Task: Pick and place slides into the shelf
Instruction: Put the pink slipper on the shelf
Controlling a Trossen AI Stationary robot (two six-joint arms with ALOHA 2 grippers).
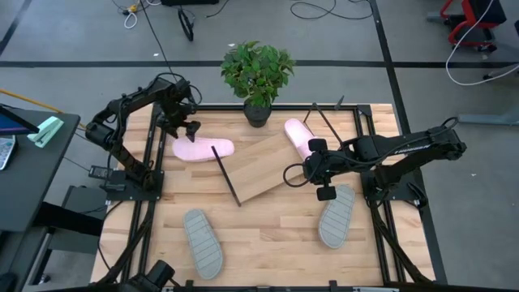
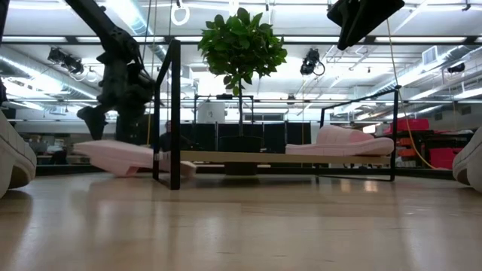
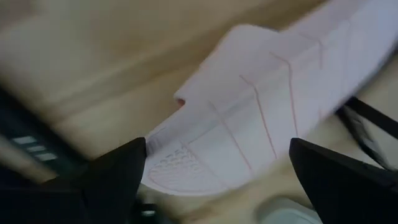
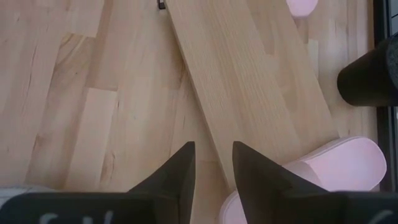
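Observation:
One pale pink slide point(image 1: 203, 148) lies on the table at the shelf's left end. My left gripper point(image 1: 188, 128) hangs open just above its far-left end, and the left wrist view shows that slide point(image 3: 261, 106) between the spread fingers point(image 3: 217, 149). The other pink slide point(image 1: 298, 136) rests on the far right end of the slanted shelf board point(image 1: 259, 166). My right gripper point(image 1: 296, 173) hovers over the board's right edge. Its fingers point(image 4: 212, 149) stand a narrow gap apart with nothing between them. Two grey slides point(image 1: 203, 242) point(image 1: 336, 215) lie on the near part of the table.
A potted plant point(image 1: 258, 81) stands at the table's far edge behind the shelf. The shelf's black wire frame point(image 2: 175, 113) rises at both ends of the board. Bare tabletop point(image 1: 268, 235) lies between the two grey slides.

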